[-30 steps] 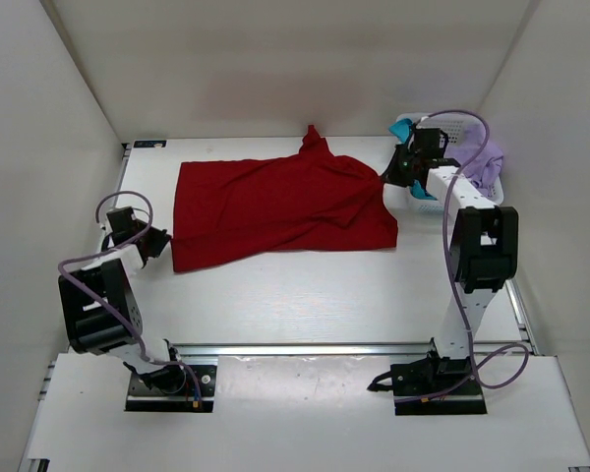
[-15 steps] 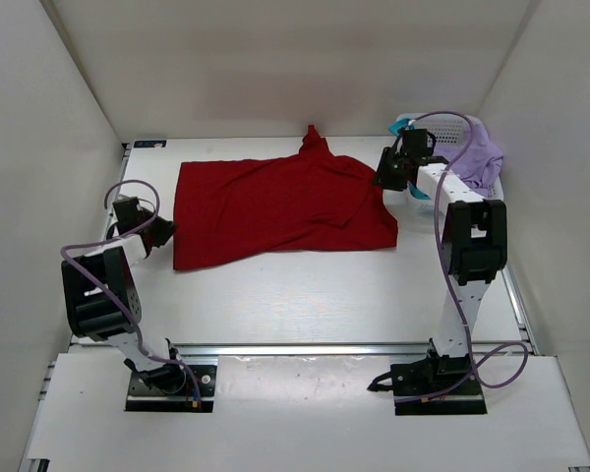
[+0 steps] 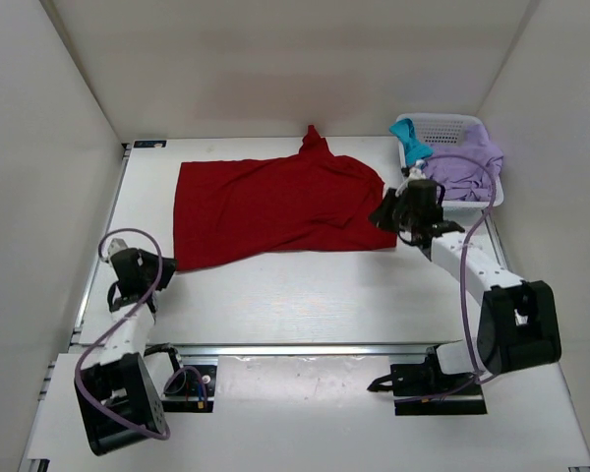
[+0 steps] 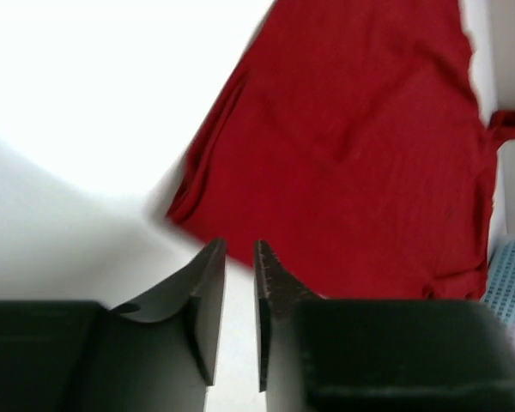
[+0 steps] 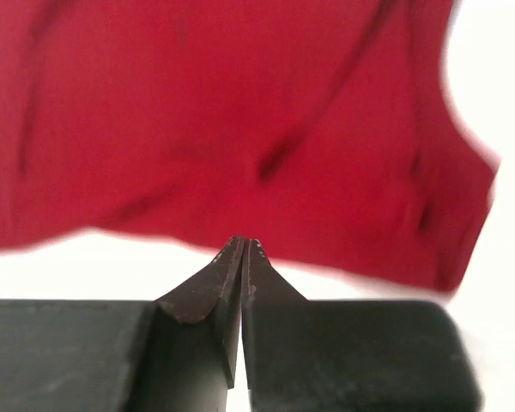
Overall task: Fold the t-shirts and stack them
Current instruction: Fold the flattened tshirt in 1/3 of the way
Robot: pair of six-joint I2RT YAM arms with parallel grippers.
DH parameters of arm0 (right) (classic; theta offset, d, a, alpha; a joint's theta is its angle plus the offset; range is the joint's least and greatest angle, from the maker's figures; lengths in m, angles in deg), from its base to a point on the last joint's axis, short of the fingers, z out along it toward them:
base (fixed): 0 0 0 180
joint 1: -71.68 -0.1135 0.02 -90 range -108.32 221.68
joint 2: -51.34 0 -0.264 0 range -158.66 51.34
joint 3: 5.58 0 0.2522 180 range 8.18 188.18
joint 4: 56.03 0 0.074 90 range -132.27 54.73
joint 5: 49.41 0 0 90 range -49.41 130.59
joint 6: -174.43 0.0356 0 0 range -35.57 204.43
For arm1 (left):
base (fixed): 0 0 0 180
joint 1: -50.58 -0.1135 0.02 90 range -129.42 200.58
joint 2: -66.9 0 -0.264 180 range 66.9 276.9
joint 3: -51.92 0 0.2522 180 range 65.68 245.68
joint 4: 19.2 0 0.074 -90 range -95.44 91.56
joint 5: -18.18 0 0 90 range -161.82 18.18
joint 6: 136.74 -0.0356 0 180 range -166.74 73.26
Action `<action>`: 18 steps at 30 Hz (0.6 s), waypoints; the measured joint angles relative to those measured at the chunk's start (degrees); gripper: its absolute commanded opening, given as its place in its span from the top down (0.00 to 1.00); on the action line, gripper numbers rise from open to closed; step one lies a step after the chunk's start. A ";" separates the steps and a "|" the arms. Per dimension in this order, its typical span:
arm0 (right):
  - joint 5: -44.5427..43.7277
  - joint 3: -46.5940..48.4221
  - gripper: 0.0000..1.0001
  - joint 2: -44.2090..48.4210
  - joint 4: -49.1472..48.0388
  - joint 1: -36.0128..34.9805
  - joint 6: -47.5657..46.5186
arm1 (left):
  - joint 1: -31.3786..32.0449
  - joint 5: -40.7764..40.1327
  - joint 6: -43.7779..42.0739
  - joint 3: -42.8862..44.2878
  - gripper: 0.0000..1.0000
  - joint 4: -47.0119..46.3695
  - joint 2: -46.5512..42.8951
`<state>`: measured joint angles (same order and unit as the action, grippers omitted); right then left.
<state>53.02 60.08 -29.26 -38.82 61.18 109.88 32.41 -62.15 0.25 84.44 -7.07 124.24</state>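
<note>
The deep red t-shirt lies spread flat on the white table, one sleeve pointing to the far side. My left gripper hovers just off its near-left corner; in the left wrist view the gripper is open by a narrow gap with nothing in it, and the red t-shirt lies ahead. My right gripper sits at the shirt's right edge, shut and empty, the red cloth just beyond its tips. The teal t-shirt and lavender t-shirt are in the basket.
A white mesh basket stands at the far right corner, its edge also showing in the left wrist view. White walls close in the table on the left, right and far sides. Both arm bases are at the near edge.
My right gripper let go of the red shirt's right side, drew back toward the near side and shut. My left arm pulled back toward its base, its jaws parting slightly.
</note>
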 measured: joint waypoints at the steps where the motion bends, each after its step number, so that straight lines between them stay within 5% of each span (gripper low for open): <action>1: 0.50 -3.19 0.93 1.42 -0.70 -0.55 0.44 | 0.15 -0.02 0.33 -1.88 0.68 0.59 -1.79; 8: 2.03 -17.18 0.63 5.86 -4.24 1.22 3.28 | 0.83 0.00 2.67 -4.63 0.56 0.70 -0.37; 18: 2.64 -21.86 0.56 0.50 -12.04 9.55 6.29 | 1.92 -0.04 5.05 -2.82 0.62 -8.52 12.92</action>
<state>55.66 38.23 -28.76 -50.87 70.73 116.17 34.33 -62.20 5.29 81.62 -15.59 137.16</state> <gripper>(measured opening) 0.445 0.396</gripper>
